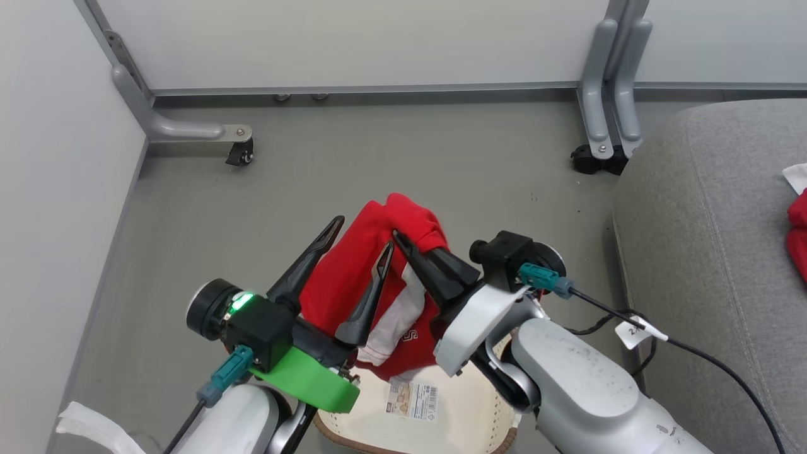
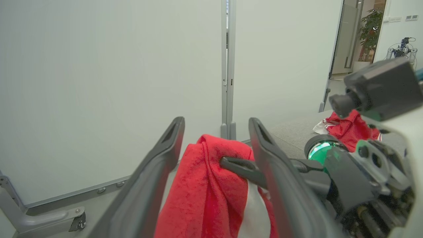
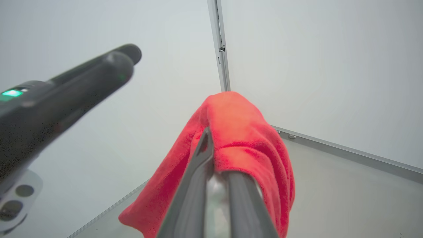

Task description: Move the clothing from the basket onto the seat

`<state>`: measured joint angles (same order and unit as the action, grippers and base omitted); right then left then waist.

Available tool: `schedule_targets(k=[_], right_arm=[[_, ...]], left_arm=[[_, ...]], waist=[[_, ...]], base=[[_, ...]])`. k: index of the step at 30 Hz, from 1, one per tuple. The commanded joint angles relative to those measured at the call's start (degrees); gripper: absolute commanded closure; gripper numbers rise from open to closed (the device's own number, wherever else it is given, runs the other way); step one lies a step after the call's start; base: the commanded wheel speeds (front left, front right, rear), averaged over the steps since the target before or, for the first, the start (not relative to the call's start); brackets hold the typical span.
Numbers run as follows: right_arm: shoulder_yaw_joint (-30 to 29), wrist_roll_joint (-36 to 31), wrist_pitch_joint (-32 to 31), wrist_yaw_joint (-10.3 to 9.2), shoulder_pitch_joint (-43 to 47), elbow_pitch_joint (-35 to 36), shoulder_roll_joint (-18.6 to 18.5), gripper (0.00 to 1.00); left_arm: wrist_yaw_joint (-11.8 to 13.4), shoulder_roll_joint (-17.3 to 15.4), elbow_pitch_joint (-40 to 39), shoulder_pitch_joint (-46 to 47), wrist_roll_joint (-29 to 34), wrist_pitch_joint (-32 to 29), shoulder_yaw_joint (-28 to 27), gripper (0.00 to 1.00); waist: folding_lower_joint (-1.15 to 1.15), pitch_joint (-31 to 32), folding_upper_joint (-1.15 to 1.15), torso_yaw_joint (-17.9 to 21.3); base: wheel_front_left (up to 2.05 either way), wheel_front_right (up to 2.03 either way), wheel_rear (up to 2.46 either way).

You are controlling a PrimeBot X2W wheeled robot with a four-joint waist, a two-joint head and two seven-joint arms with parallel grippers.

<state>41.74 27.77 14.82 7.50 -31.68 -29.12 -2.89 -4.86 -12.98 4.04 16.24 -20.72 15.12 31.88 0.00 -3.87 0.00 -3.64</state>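
One red piece of clothing [image 1: 353,271] with white trim hangs in the air above the basket [image 1: 466,416], whose cream floor and brown rim show at the bottom of the head view. My right gripper [image 1: 398,237] is shut on its top fold, and the pinch is seen close up in the right wrist view [image 3: 207,131]. My left gripper [image 1: 364,232] stands open on either side of the same cloth [image 2: 205,185], with its fingers [image 2: 165,155] spread clear of it. A second red garment [image 1: 798,233] lies on the grey seat [image 1: 706,252] at the right.
White partition panels on grey castor feet [image 1: 239,148] close off the back and left. Bare grey floor [image 1: 410,157] lies between the basket and the panels. A black cable with a tag [image 1: 633,331] trails from my right wrist along the seat's edge.
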Motion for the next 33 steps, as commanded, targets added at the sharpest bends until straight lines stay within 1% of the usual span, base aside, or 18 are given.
schedule_targets(k=[1, 5, 11, 17, 23, 33], right_arm=[[-1.6, -1.1, 0.4, -0.02, 0.9, -0.1, -0.1, 1.0], [-6.0, -3.2, 0.4, -0.02, 1.8, 0.9, -1.0, 1.0], [-11.9, -6.1, 0.4, -0.02, 4.0, 3.2, -2.2, 1.0], [-17.0, -8.0, -0.1, -0.01, 6.9, 6.0, -2.7, 1.0], [-21.1, -9.1, -1.1, -0.02, 9.6, 8.7, -2.3, 1.0], [-26.7, -10.4, -2.4, -0.01, 13.6, 12.7, -1.9, 1.0]], left_arm=[[-0.1, -1.0, 0.4, -0.5, 1.1, -0.2, 0.6, 0.0], [-0.7, -2.9, 0.9, -0.9, 2.5, -1.3, 2.6, 0.0], [-1.6, -5.4, 0.9, -1.6, 3.2, -3.3, 5.7, 0.0], [-2.0, -7.2, 0.4, -2.2, 2.5, -4.7, 7.9, 0.0], [-2.2, -8.5, -0.8, -2.5, 1.7, -5.6, 9.7, 0.0], [-2.3, -9.6, -3.3, -2.5, 0.8, -6.7, 11.8, 0.0]], waist=[[0.0, -0.5, 0.0, 0.5], [0.0, -1.1, 0.0, 1.6], [0.0, -1.8, 0.0, 5.3], [0.0, -2.4, 0.0, 10.6], [0.0, -3.4, 0.0, 16.7], [0.0, -4.7, 0.0, 25.5]], base=[[0.0, 0.0, 0.0], [0.0, 0.0, 0.0], [0.0, 0.0, 0.0], [0.0, 0.0, 0.0], [0.0, 0.0, 0.0], [0.0, 0.0, 0.0]])
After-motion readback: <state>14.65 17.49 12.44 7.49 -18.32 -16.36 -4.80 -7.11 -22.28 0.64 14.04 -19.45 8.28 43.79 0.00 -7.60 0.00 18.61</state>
